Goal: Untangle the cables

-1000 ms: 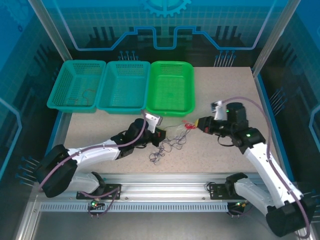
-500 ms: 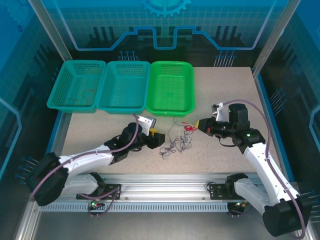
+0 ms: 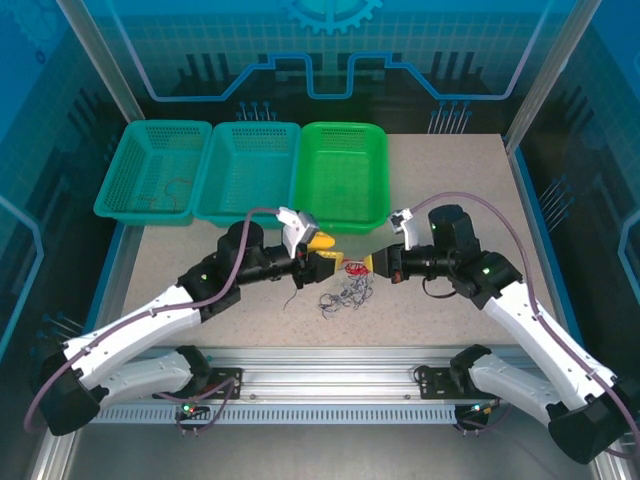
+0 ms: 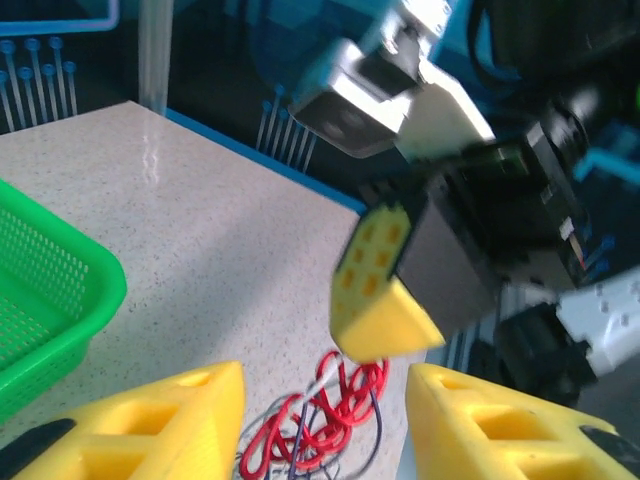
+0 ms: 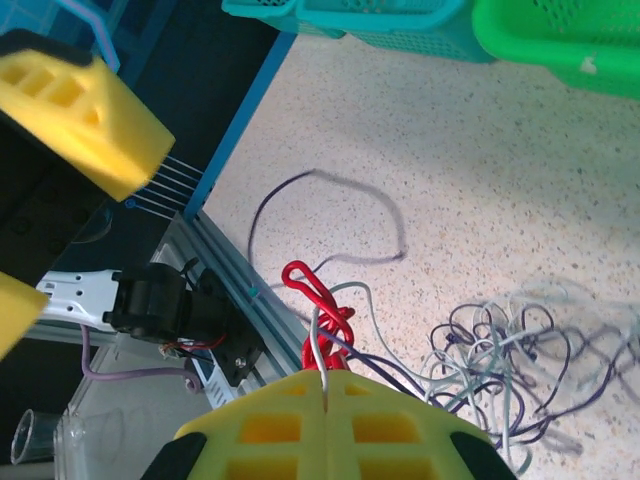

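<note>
The cables (image 3: 343, 291) hang as a small tangle of dark and whitish wires above the table between the two arms, with a red bunch (image 3: 355, 268) at its top. My right gripper (image 3: 368, 263) is shut on the red bunch (image 5: 322, 312) and a whitish wire, which run into the seam of its yellow fingers (image 5: 325, 385). The dark and whitish loops (image 5: 515, 350) trail off to its right. My left gripper (image 3: 327, 253) faces it, open. The red cables (image 4: 335, 415) sit in the gap of my left gripper (image 4: 325, 400), touching neither finger.
Two teal baskets (image 3: 150, 180) (image 3: 248, 172) and a green basket (image 3: 342, 175) line the back of the table; the leftmost holds a few thin wires. The green basket's rim (image 4: 60, 300) is close beyond the left gripper. The table's front rail (image 3: 330, 365) runs just below the tangle.
The right arm has closed in on the left. The left gripper rose. The right gripper moved left with the red cables, and the tangle has bunched up between them.
</note>
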`<state>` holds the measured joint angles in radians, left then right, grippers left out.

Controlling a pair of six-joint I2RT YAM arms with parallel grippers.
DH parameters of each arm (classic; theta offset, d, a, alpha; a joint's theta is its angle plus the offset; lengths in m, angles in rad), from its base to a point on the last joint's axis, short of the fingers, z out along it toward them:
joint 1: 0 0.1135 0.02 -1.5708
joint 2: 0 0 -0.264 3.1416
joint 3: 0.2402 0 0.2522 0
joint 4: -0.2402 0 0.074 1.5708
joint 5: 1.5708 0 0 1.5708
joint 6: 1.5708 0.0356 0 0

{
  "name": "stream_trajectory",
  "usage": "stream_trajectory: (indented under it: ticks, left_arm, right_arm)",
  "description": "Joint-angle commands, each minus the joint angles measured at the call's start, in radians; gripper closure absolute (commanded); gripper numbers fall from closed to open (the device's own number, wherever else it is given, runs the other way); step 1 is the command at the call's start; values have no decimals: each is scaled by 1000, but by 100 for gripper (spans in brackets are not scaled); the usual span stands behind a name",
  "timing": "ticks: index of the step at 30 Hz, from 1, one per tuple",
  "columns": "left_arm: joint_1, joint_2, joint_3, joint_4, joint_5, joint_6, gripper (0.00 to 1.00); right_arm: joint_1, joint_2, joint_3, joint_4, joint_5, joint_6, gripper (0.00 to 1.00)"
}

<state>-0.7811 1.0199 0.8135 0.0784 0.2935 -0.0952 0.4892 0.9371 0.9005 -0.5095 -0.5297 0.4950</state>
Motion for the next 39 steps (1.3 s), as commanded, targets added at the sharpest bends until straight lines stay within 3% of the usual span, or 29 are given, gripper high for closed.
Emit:
stream_trajectory:
  ticks: [1,5,7,10,16,20,25,34,36,39]
  left_arm:
    - [-2,-12,15,-236,99,251,56]
    - [-2,-65,-23,-234,35,394,66]
    - [-2,-68,-29,-201,-5,399,74]
    - [-2,-36,-15,-181,-26,390,78]
    - [-1,11,-14,-152,-21,371,78]
    - [-3,0,-37,-150,77,375,69]
    - [-1,17,-37,-182,68,371,64]
    - [-2,48,-23,-173,25,376,78]
    - [-2,56,-20,-187,19,379,78]
    - [-1,54,-34,-191,15,381,69]
  right_arm:
    - [20,14,48,-27,-3,-65,100]
    - [48,18,66,-36,-45,-97,100]
    - [66,20,67,-38,-51,-105,100]
    - [88,24,69,-34,-49,-107,100]
    - [111,29,74,-35,-43,-111,100]
    - [112,31,78,-35,-34,-108,100]
    - [115,42,78,-22,-49,-106,100]
    - [130,41,84,-35,-40,-113,100]
    - [130,36,83,-39,-24,-115,100]
    - [130,33,80,-32,-22,-113,100]
